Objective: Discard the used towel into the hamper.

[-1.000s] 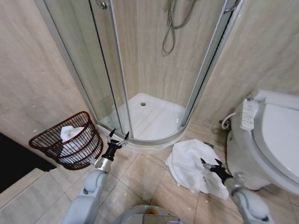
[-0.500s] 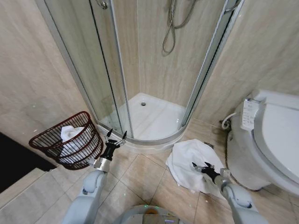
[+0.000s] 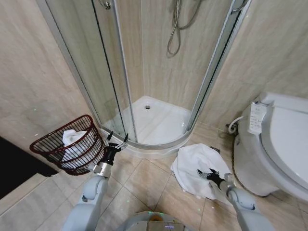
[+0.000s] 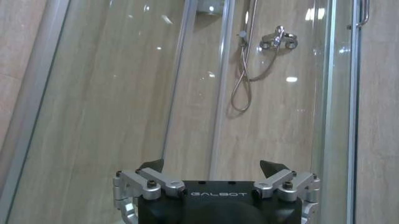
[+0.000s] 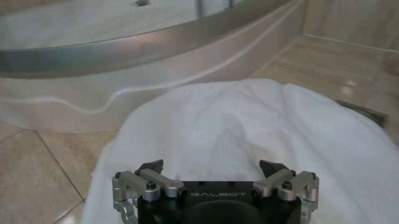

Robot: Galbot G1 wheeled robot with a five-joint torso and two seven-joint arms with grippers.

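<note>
White towel [image 3: 198, 168] lies crumpled on floor tiles between shower tray [image 3: 154, 122] and toilet [image 3: 276, 144]. Right gripper [image 3: 208, 174] low over towel's near part, fingers spread wide, nothing held. Left gripper [image 3: 117, 140] raised just beside the hamper [image 3: 72, 144], fingers apart, empty. Hamper stands against wall, white cloth [image 3: 73, 139] already inside

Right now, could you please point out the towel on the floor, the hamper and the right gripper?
towel [image 3: 195, 163]: head view, upper middle of the cloth.
hamper [image 3: 89, 156]: head view, ribbed side wall.
right gripper [image 3: 206, 174]: head view, between fingertips.
</note>
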